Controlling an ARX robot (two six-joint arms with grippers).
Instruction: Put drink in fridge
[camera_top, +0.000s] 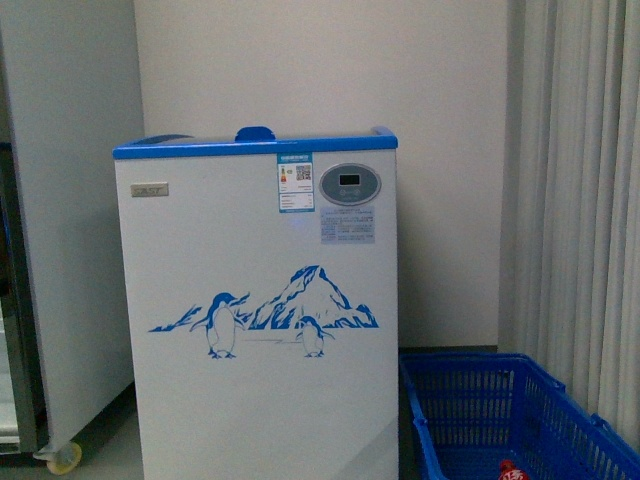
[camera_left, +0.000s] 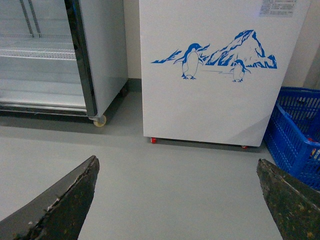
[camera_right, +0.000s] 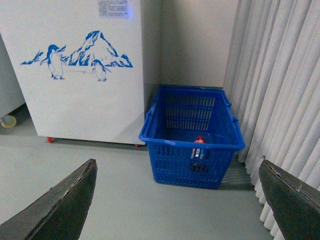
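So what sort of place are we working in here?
Probably a mock shop or retail test room: a white chest freezer with blue rim and penguin graphic, a tall wheeled display cabinet with wire shelves beside it, and a blue plastic shopping basket holding a red-capped bottle.

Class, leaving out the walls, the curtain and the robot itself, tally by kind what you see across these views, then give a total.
Fridge: 1
Tall grey cabinet: 1
Blue basket: 1
Red-capped bottle: 1
Total: 4

Glossy white fridge (camera_top: 260, 330), plastic mesh basket (camera_right: 192, 150)
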